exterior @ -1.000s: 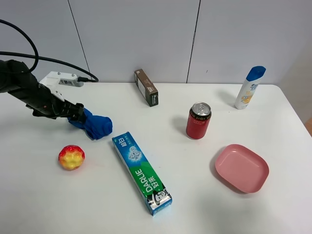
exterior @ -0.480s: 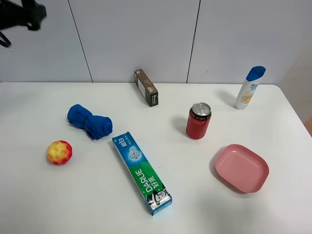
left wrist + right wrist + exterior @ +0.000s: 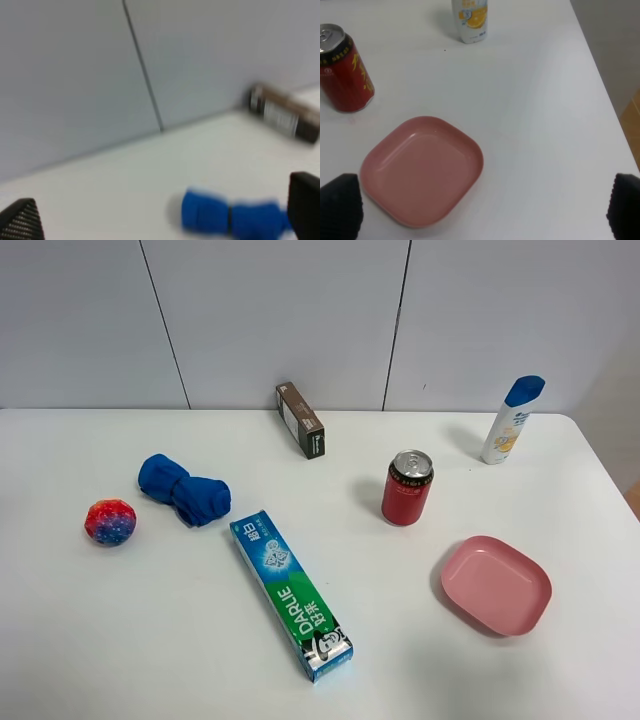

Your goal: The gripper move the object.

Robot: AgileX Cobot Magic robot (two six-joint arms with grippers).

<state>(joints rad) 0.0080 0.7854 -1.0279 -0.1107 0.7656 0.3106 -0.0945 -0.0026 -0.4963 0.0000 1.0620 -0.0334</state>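
One ball (image 3: 110, 522), cloth (image 3: 184, 490), toothpaste box (image 3: 290, 593), brown box (image 3: 300, 419), can (image 3: 407, 487), bottle (image 3: 513, 419), plate (image 3: 497, 584).

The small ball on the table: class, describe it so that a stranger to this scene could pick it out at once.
Start at the white table and go to its left side, just left of the rolled blue cloth. There the ball sits alone. It is the only round thing, mottled red and blue.

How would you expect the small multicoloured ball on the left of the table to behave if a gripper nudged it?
The ball looks round and lies on the flat white table with nothing touching it, so it would probably roll at a light push. Its bumpy surface may offer some grip, but closing fingers could still squeeze it sideways. It seems small, so likely light.
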